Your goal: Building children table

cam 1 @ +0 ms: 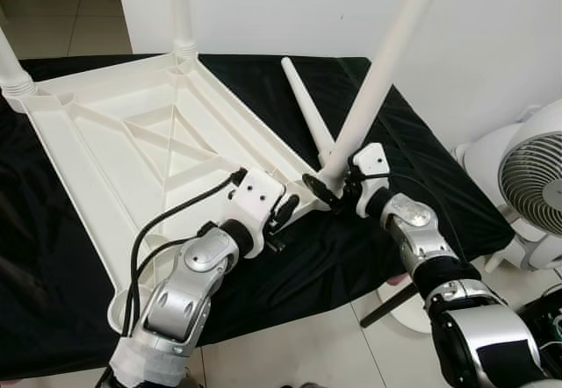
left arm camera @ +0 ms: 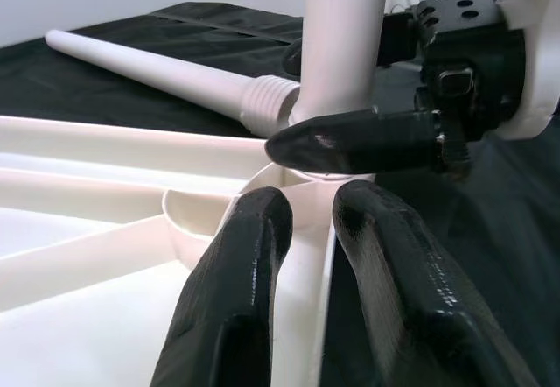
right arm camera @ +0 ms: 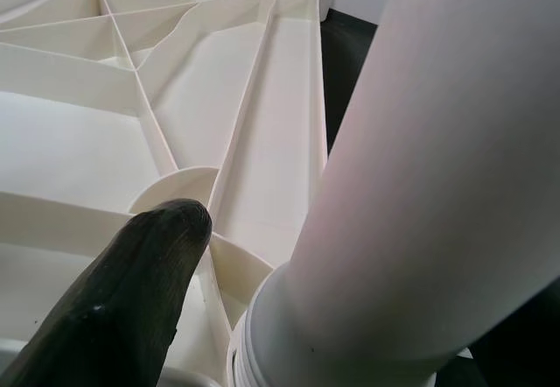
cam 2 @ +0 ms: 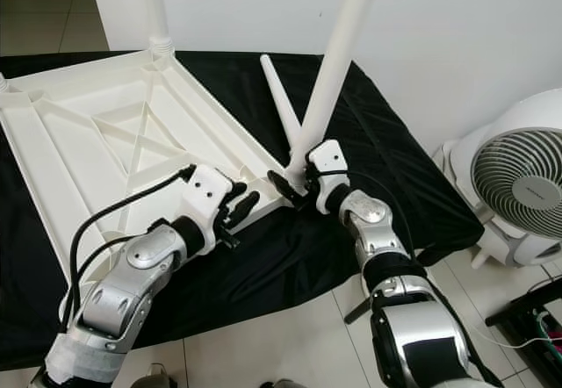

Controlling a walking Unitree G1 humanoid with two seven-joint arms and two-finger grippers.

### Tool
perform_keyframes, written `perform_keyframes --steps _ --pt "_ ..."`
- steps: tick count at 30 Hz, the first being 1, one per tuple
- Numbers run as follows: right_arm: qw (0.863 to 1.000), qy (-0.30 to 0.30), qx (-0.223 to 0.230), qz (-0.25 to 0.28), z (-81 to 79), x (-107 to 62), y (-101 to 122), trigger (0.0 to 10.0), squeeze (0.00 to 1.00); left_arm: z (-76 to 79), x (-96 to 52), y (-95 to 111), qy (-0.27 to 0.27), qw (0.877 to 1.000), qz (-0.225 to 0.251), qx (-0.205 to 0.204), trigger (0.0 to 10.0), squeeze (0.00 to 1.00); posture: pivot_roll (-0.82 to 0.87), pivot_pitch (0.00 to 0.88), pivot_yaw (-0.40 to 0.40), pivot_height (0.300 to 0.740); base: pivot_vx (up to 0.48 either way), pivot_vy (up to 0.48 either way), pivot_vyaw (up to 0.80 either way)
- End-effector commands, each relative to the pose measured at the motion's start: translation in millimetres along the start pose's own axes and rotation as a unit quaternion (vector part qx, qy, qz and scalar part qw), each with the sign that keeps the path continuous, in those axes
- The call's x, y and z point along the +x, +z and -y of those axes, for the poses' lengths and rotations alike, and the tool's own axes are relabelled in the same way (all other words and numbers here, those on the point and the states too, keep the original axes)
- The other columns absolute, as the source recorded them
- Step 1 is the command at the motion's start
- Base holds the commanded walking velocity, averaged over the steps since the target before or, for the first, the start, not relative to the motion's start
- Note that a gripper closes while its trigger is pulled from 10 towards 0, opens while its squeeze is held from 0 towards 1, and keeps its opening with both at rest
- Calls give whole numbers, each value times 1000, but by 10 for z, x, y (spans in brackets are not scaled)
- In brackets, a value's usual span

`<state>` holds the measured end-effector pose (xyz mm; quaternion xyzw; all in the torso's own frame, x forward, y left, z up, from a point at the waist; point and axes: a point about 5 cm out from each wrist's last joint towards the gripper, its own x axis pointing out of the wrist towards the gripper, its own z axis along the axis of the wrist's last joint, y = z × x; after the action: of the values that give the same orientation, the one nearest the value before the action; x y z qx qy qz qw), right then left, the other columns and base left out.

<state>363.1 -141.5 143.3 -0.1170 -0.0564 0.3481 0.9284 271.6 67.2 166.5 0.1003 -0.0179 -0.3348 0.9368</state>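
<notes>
Right now we see a white plastic tabletop (cam 1: 132,142) lying upside down on a black cloth (cam 1: 386,133), its ribbed underside facing up. Two legs already stand in its far corners: one at the far left (cam 1: 10,68) and one further right along the far edge (cam 1: 182,10).

At the near right corner of the tabletop, our right gripper (cam 1: 332,188) is open around a third white leg (cam 1: 386,72) low down, just above its threaded end. One black finger (left arm camera: 367,137) wraps across the front of the leg, but the jaws are not clamped on it. The leg leans up and to the right, and its foot sits at the round corner socket (left arm camera: 262,196). We cannot tell whether the thread is seated in the socket.

Our left gripper (cam 1: 279,221) hovers above the near right edge of the tabletop, just beside that same corner. Its two fingers (left arm camera: 236,291) are narrow, with only a thin gap between them, and they hold nothing; their tips lie close to the socket rim.

A fourth leg (cam 1: 307,111) lies loose on the cloth just beyond the corner, with its ribbed end near the socket and its tip pointing away from us.

To the far right, off the cloth, a white fan (cam 1: 527,177) stands on the tiled floor (cam 1: 299,344).
</notes>
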Motion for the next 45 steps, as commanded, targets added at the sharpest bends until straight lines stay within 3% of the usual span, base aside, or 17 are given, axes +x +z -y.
perform_keyframes --steps 1,5,9,10,11,12,15,16,17,28,29,30,37,38,45 --pt "1000 4 -5 -5 16 -12 -10 9412 0 34 1 -60 -6 1000 -9 0 10000 0 110 46 -127 740 0 0 0" --pt "1000 4 -6 -5 14 -9 -15 9255 0 47 -10 -52 -15 1000 -6 3 10000 0 110 46 -127 740 0 0 0" --pt "1000 -4 -4 -8 30 -13 -37 8863 0 161 -56 -23 -58 998 9 8 10000 0 118 48 -120 740 0 0 0" --pt "1000 -7 -4 -9 34 -11 -39 4431 0 196 -72 -29 -73 997 10 9 10000 0 121 46 -119 740 0 0 0" --pt "1000 -7 -4 -9 34 -11 -39 4431 0 196 -72 -29 -73 997 10 9 10000 0 121 46 -119 740 0 0 0" --pt "1000 -8 -2 -9 36 -8 -40 1765 0 224 -86 -38 -87 996 9 11 10000 0 122 45 -117 740 0 0 0" --pt "1000 -11 -2 -9 39 -1 -37 1686 0 252 -103 -46 -103 995 6 14 10000 0 123 44 -117 740 0 0 0" --pt "1000 -12 2 -7 38 8 -33 1333 0 273 -120 -52 -119 993 4 17 10000 0 126 43 -118 740 0 0 0" --pt "1000 -12 3 -6 36 15 -31 0 0 286 -135 -60 -132 991 0 20 10000 0 126 42 -117 740 0 0 0" --pt "998 -32 48 5 -1 2 -92 0 0 250 -140 -57 -140 989 -5 37 10000 0 123 47 -125 740 0 0 0" --pt "997 -41 60 7 -24 -4 -118 6549 0 246 -140 -59 -140 990 -6 37 10000 0 123 47 -125 740 0 0 0" --pt "996 -55 75 12 -58 -9 -146 10000 0 240 -142 -60 -137 990 -8 36 10000 0 119 48 -125 740 0 0 0" --pt "980 -150 122 40 -137 12 -161 10000 0 239 -165 -64 -142 989 -11 35 10000 0 117 46 -122 740 0 0 0" --pt "973 -189 125 44 -140 24 -141 10000 0 239 -172 -67 -145 989 -13 36 10000 0 114 46 -122 740 0 0 0" --pt "949 -290 116 33 -168 11 -108 10000 0 231 -184 -78 -147 988 -15 38 10000 0 113 43 -122 740 0 0 0"
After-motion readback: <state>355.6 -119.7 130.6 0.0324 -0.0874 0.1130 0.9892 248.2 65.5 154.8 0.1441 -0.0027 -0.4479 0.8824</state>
